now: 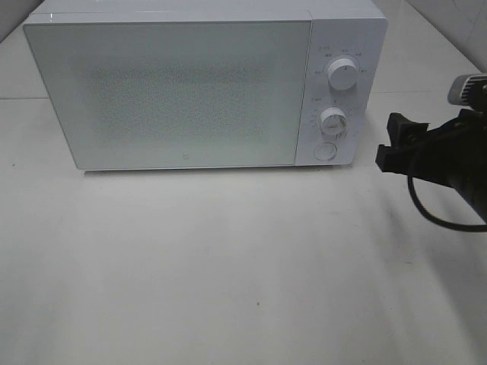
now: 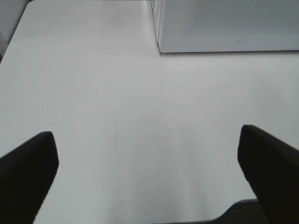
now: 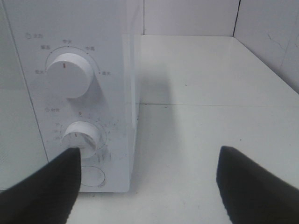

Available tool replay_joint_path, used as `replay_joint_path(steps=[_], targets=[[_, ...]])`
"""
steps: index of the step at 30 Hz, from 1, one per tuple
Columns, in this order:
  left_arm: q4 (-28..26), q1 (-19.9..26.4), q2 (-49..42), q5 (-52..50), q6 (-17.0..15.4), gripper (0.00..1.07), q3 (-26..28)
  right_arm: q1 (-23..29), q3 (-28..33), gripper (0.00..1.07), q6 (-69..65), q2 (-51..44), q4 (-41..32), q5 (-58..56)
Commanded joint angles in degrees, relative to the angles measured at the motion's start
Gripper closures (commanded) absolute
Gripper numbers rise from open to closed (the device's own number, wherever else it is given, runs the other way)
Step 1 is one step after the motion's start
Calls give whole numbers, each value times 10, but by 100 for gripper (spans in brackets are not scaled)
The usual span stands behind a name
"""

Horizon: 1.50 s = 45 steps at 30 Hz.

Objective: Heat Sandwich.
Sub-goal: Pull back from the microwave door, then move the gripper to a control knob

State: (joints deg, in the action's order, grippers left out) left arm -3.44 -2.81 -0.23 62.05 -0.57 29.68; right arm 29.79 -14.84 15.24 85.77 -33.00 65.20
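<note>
The right tool, spread wide, hovers level near the lower dial of the microwave; left tool likewise apart.

A lab's mock kitchen, seemingly: white microwave on a white table, white panels behind.

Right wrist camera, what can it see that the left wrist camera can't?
Only the right wrist view shows the microwave's controls: the upper knob, the lower knob and the round button under them. Only the left wrist view shows a bottom corner of the microwave's door and the wide stretch of table in front of it. Both show the white microwave, the white table and a pair of dark jaws standing wide apart.
</note>
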Motion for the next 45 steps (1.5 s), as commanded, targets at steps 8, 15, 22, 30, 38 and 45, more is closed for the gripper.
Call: replay_joint_path(steps=[8, 15, 22, 30, 38, 45], targets=[[-5, 2, -10, -7, 0, 6, -1, 96, -13, 31, 10, 71, -96, 104], [-5, 2, -10, -7, 0, 6, -1, 138, -50, 31, 10, 109, -124, 108], [-5, 2, -10, -7, 0, 6, -1, 143, -88, 31, 16, 138, -145, 98], [-5, 2, -10, -7, 0, 6, -1, 141, -121, 31, 52, 144, -147, 77], [-5, 2, -10, -7, 0, 6, -1, 99, -163, 31, 32, 203, -129, 52], [-5, 2, -10, -7, 0, 6, -1, 94, -207, 31, 24, 242, -120, 53]])
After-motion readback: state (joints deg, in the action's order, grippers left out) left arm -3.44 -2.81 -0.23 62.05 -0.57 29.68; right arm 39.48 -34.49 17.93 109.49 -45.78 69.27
